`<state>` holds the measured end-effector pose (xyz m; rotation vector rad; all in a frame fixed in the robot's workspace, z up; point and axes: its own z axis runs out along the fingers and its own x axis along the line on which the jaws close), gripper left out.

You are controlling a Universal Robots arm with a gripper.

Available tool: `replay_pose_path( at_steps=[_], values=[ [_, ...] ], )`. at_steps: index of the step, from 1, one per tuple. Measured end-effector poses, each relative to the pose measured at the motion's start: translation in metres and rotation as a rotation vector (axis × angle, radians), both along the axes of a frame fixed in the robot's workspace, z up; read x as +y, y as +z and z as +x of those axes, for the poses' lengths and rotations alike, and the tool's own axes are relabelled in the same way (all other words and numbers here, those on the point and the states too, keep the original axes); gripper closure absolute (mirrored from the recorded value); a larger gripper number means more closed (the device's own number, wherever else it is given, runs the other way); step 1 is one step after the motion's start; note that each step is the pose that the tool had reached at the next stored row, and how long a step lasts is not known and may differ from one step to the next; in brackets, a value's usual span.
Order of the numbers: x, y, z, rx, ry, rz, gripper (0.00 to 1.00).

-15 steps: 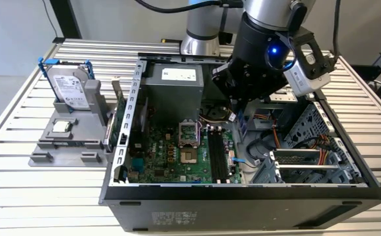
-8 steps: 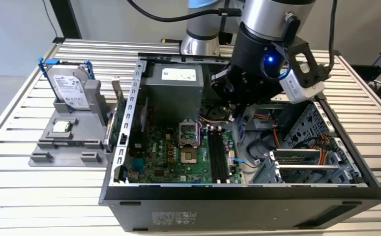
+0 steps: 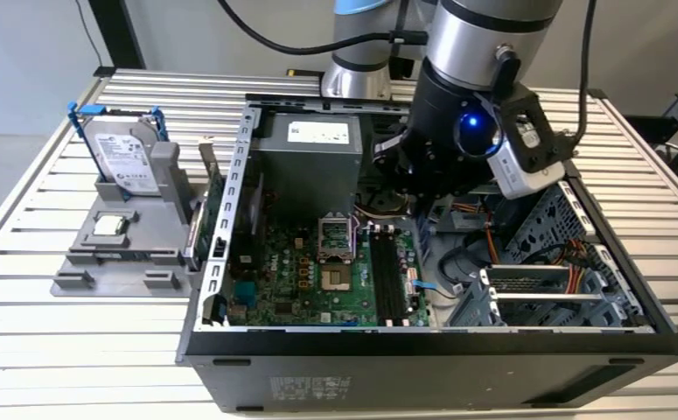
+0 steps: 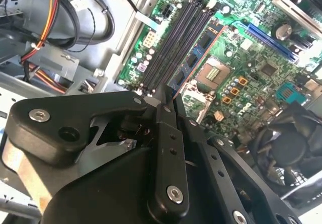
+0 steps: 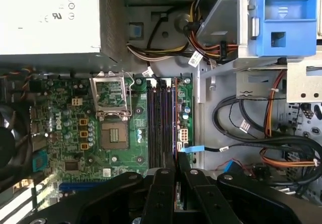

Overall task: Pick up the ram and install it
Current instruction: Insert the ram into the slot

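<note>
Four memory slots [image 5: 161,123] lie below the gripper [image 4: 168,98], closed on the ram [image 4: 198,55] above the motherboard [image 5: 121,158]; we judge it must stay level and parallel to one slot.

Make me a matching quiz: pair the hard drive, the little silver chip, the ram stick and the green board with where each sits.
Things: 1 hard drive; 2 processor chip; 3 ram; 4 motherboard.
Places: A held by the gripper above the memory slots; B lying flat on the grey stand; C inside the open case; D standing in a blue frame on the stand.
Pairs: 1-D, 2-B, 3-A, 4-C.
</note>
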<state>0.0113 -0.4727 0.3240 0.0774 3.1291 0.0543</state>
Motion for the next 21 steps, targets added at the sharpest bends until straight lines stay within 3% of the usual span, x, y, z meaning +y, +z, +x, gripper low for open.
replay_pose_path(
  at_steps=[7,12,17,21],
  values=[
    [0.0001,-0.0125,0.0005,0.0,-0.009,-0.0068,1.0],
    [0.0008,-0.0216,0.0004,0.0,-0.013,-0.0072,1.0],
    [0.0008,-0.0224,0.0004,0.0,-0.014,-0.0072,1.0],
    [0.0011,-0.0294,0.0005,-0.0002,-0.01,-0.0073,1.0]
  ],
)
